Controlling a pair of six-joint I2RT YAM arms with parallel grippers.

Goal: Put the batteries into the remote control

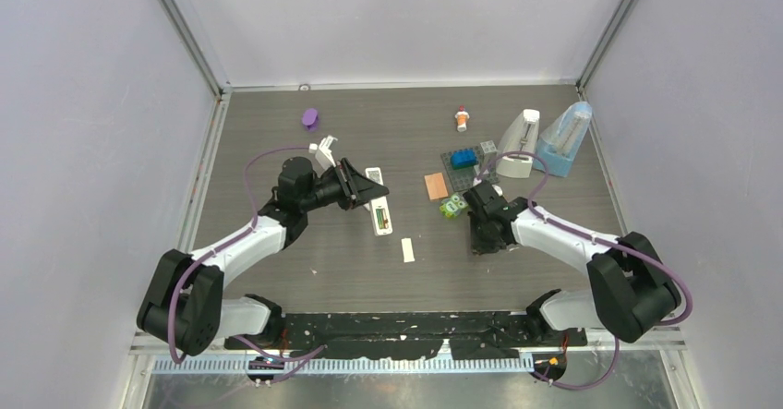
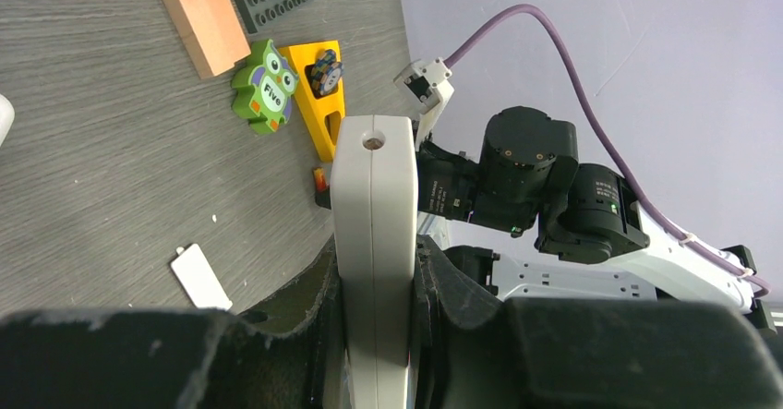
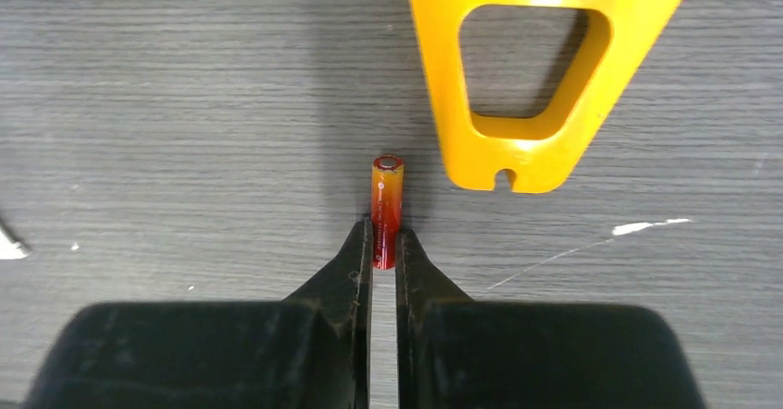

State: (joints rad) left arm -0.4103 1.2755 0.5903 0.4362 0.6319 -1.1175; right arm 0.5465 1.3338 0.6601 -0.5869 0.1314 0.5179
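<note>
Now the right gripper (image 3: 383, 241) was pinched tight on the red-orange battery (image 3: 387, 197), down by the yellow shape (image 3: 545, 155), and the left gripper (image 2: 374, 284) hugged the remote (image 2: 372, 178), so next the battery probably had to be lifted across to it.

One remote (image 2: 372, 229), one red-orange battery (image 3: 387, 201), one green owl (image 2: 266, 89)

The slim cylindrical battery (image 3: 387, 210) is shading from orange at its far end to red at its near end, on a dark grey wood-grain tabletop (image 3: 185, 104). The flat plastic wedge (image 3: 545, 160) is showing bright yellow, the long plastic remote control (image 2: 373, 243) off-white, and the owl figure (image 2: 265, 86) green with purple wings.
</note>
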